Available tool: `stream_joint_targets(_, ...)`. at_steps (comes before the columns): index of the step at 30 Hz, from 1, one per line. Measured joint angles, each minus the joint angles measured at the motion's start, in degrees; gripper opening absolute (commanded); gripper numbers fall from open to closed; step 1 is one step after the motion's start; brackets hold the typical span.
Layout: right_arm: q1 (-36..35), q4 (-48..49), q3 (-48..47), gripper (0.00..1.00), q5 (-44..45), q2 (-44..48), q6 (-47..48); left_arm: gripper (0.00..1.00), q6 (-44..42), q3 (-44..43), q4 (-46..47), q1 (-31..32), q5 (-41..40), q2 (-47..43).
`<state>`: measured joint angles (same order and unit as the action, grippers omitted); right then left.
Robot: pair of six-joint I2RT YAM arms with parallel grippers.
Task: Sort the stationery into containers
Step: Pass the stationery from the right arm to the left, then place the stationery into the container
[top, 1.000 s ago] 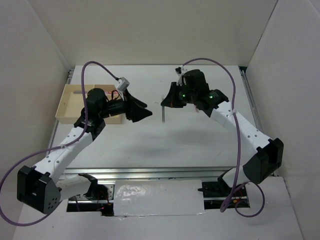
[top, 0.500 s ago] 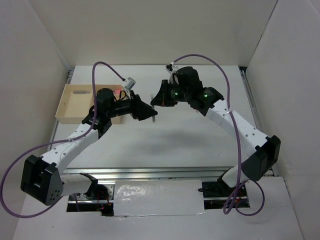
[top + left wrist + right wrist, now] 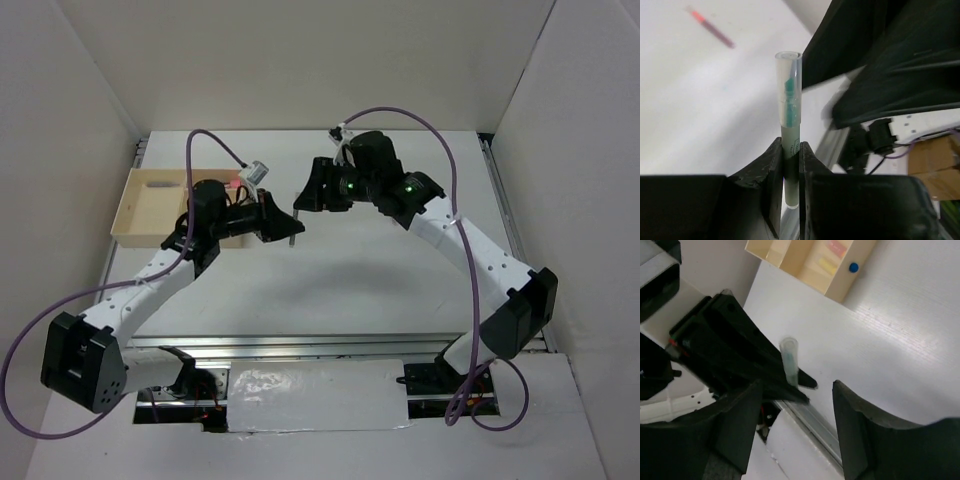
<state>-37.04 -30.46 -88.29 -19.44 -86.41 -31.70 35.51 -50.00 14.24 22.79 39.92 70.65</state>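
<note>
White table (image 3: 360, 285): wooden tray (image 3: 150, 208), pink pen (image 3: 710, 29)

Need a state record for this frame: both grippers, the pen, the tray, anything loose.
left gripper: shut on grey pen, clamped on its barrel
grey pen: clear cap end sticks out past the fingers, held above the table
right gripper: open, fingers either side of the pen, not touching it
tray: far left of table; pink item and yellow item in compartments
loose: pink pen lying on table, blurred

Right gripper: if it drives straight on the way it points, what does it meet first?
Most likely the grey pen clamped in the left gripper, dead ahead between the right gripper's open fingers; depth is unclear.
</note>
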Motion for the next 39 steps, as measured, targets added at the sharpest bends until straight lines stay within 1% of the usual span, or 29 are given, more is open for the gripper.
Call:
stream_joint_targets(3,3.2,0.0,-0.3,0.79,-1.7,0.0,1.2,0.00,-8.2,-3.0,-10.7,-5.5,0.8,-0.3)
stream_joint_targets(5,7.4,0.3,-0.4,0.80,-3.7,0.1,2.8,0.00,-16.2,-6.5,-19.3,-11.2,1.4,-0.3)
stream_joint_targets(7,12.1,0.5,-0.4,0.80,-6.1,0.1,4.6,0.01,-27.1,-10.9,-27.6,-17.7,1.9,0.2)
stream_joint_targets(9,17.3,1.8,0.7,0.81,-9.5,0.6,6.6,0.01,-44.8,-18.9,-38.4,-25.9,2.8,2.4)
stream_joint_targets(12,22.8,3.7,4.1,0.81,-12.9,2.1,8.6,0.02,-70.5,-31.6,-51.7,-35.0,1.9,8.6)
stream_joint_targets(14,24.5,3.8,5.9,0.80,-14.5,2.4,9.7,0.02,-85.7,-38.5,-58.8,-40.0,1.7,13.4)
stream_joint_targets(18,25.6,3.3,7.7,0.79,-16.7,2.1,12.1,0.03,-110.7,-48.9,-70.9,-48.8,-0.3,25.3)
stream_joint_targets(19,25.7,3.1,7.7,0.79,-17.0,1.8,12.6,0.03,-114.8,-50.4,-72.3,-50.2,-1.3,28.0)
stream_joint_targets(21,26.0,3.0,7.7,0.79,-17.3,1.2,13.8,0.03,-121.5,-52.9,-74.7,-51.9,-3.2,33.1)
stream_joint_targets(23,26.7,2.7,7.7,0.79,-17.2,0.3,14.9,0.05,-126.5,-54.3,-75.0,-52.2,-4.9,36.9)
stream_joint_targets(27,28.2,2.1,7.7,0.79,-16.7,-1.7,16.7,0.05,-133.2,-54.5,-73.4,-50.6,-8.1,40.4)
stream_joint_targets(32,29.7,0.6,7.7,0.79,-16.1,-4.4,18.4,0.07,-137.4,-55.7,-69.5,-47.7,-11.6,43.8)
stream_joint_targets(39,31.1,0.3,9.0,0.81,-13.8,-5.4,19.8,0.13,-138.9,-58.1,-65.3,-44.8,-16.2,52.1)
